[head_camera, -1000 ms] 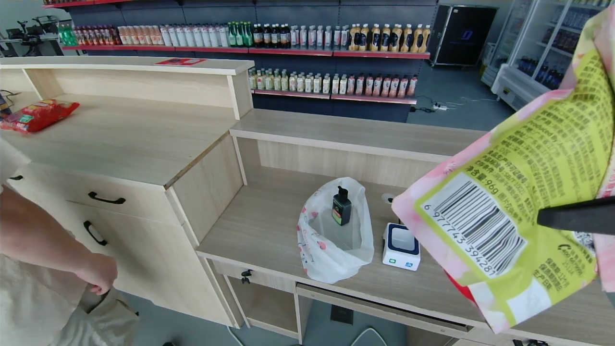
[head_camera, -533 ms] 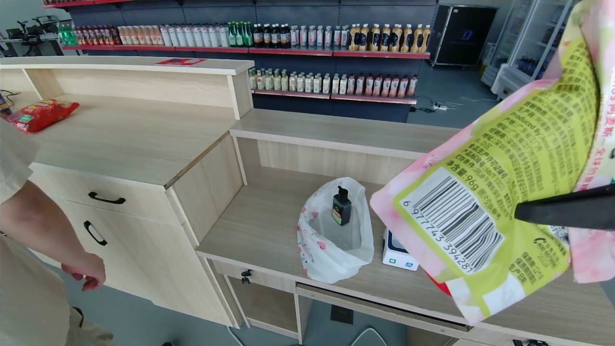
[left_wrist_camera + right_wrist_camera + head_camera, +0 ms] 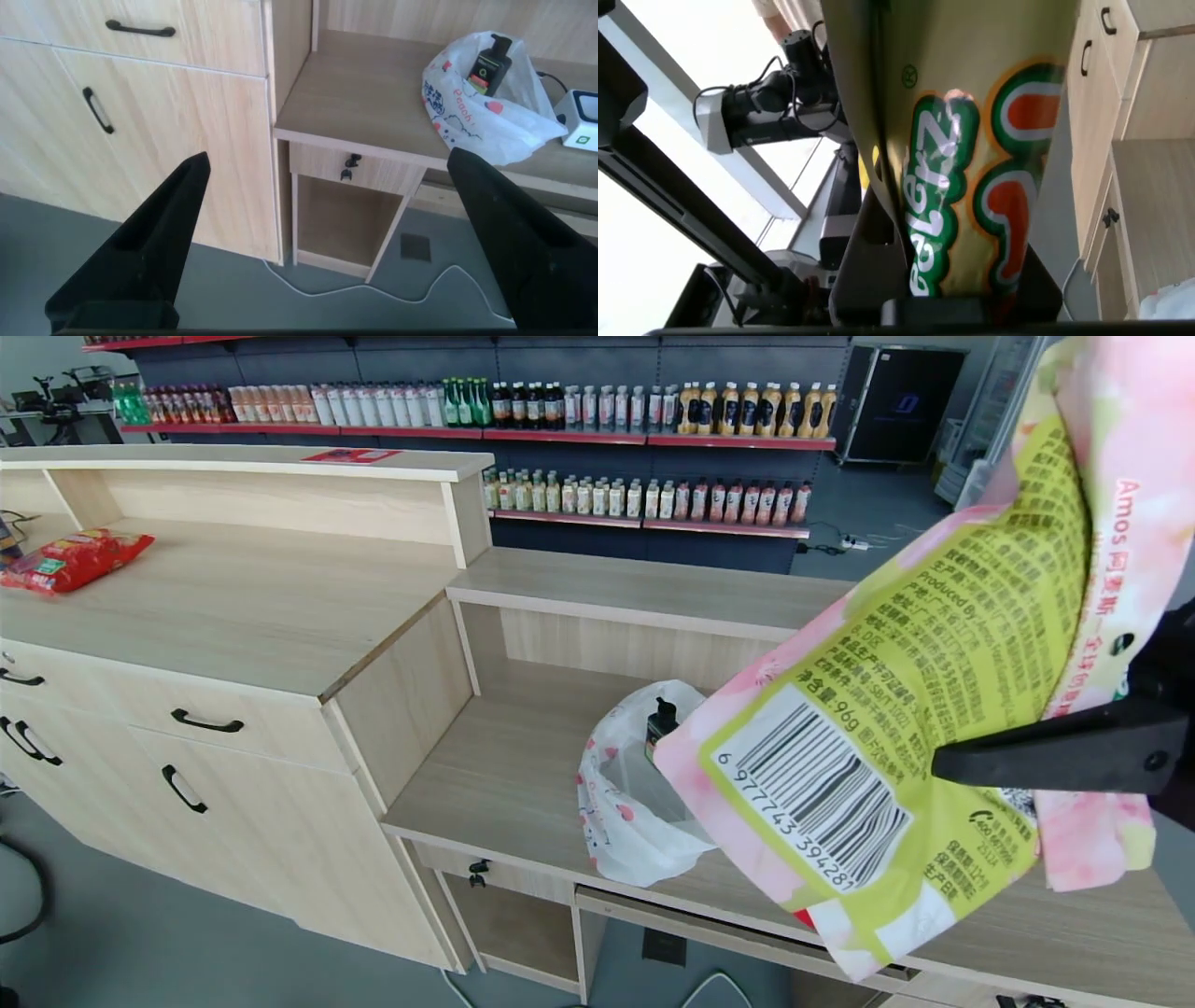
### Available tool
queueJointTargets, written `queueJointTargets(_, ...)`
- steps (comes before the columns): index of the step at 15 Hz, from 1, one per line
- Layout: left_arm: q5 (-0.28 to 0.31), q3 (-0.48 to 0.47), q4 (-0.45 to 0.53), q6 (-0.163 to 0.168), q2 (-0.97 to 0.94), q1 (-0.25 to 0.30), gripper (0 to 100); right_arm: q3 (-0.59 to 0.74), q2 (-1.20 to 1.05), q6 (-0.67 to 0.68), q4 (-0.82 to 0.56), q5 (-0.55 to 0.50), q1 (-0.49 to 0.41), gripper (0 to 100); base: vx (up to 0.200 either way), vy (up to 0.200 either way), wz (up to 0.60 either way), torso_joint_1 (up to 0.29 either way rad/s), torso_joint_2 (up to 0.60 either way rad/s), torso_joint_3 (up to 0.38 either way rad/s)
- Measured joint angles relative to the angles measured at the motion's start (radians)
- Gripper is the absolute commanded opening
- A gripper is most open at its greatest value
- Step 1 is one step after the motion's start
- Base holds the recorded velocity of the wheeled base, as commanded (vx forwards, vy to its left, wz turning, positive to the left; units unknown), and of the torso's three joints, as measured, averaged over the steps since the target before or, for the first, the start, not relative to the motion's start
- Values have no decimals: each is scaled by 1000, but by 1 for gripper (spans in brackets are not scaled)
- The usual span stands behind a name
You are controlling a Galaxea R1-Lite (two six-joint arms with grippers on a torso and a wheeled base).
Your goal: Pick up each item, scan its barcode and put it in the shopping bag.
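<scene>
Right gripper (image 3: 971, 763) is clamped across the pink-and-green foil snack packet (image 3: 896, 691), one black finger lying over its printed back. It holds the packet high above the pale wooden counter (image 3: 504, 775). The packet's long axis slants down toward the robot's left, and its barcode (image 3: 812, 789) faces up toward the head camera. Below and left of its low corner sits the white plastic shopping bag (image 3: 621, 821), mouth open, with a black pump bottle (image 3: 488, 65) inside. The white-and-blue box scanner (image 3: 581, 110) stands just beside the bag, so the barcode likely needs turning downward. The left gripper (image 3: 329, 159) is held nearly level, back from the counter, fingers spread wide and empty.
</scene>
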State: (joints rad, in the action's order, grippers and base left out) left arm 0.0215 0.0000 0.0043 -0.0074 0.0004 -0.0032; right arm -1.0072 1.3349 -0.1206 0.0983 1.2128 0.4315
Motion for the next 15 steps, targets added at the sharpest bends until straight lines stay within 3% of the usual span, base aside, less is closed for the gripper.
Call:
queueJointTargets(10, 0, 0, 0, 0, 0, 0, 100, 11, 15, 1, -5, 1, -14, 0, 0, 0, 0, 0, 0, 0)
queueJointTargets(13, 0, 0, 0, -1, 0, 0, 100, 48, 7, 5, -12, -4, -135, 0, 0, 0, 0, 0, 0, 0)
queueJointTargets(15, 0, 0, 0, 0, 0, 0, 100, 108, -11, 2, -23, -58, -302, 0, 0, 0, 0, 0, 0, 0)
